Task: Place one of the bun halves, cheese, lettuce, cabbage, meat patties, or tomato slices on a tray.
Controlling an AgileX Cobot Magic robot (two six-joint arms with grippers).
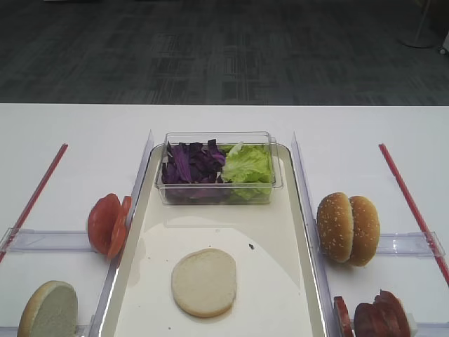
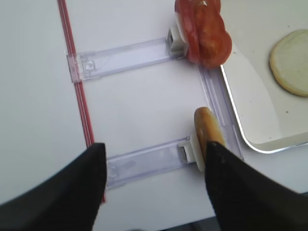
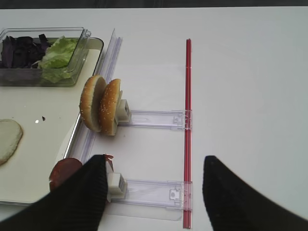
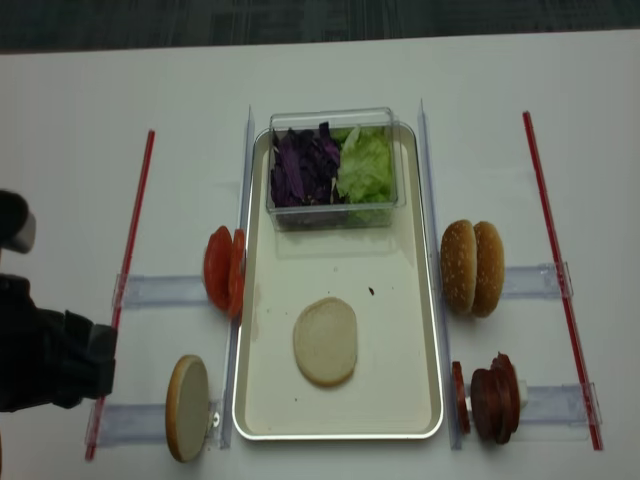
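Observation:
A pale bun half (image 1: 203, 282) (image 4: 325, 341) lies flat on the cream tray (image 1: 231, 225) (image 4: 330, 260). A second bun half (image 2: 208, 132) (image 4: 187, 407) stands on edge in a holder left of the tray. My left gripper (image 2: 154, 178) is open and empty, its right finger close beside that standing bun. Tomato slices (image 2: 204, 31) (image 1: 107, 225) stand further back. Lettuce (image 1: 247, 167) and cabbage (image 1: 191, 165) fill a clear tub at the tray's far end. My right gripper (image 3: 154, 187) is open and empty, its left finger clear of the meat patties (image 3: 65, 171) (image 4: 490, 397). Cheese is out of view.
Two sesame buns (image 1: 347, 228) (image 3: 101, 106) stand in a clear holder right of the tray. Red strips (image 4: 125, 270) (image 4: 560, 270) run along both sides. The clear tub (image 4: 335, 215) sits on the tray's far part. My left arm (image 4: 50, 360) shows at the left edge.

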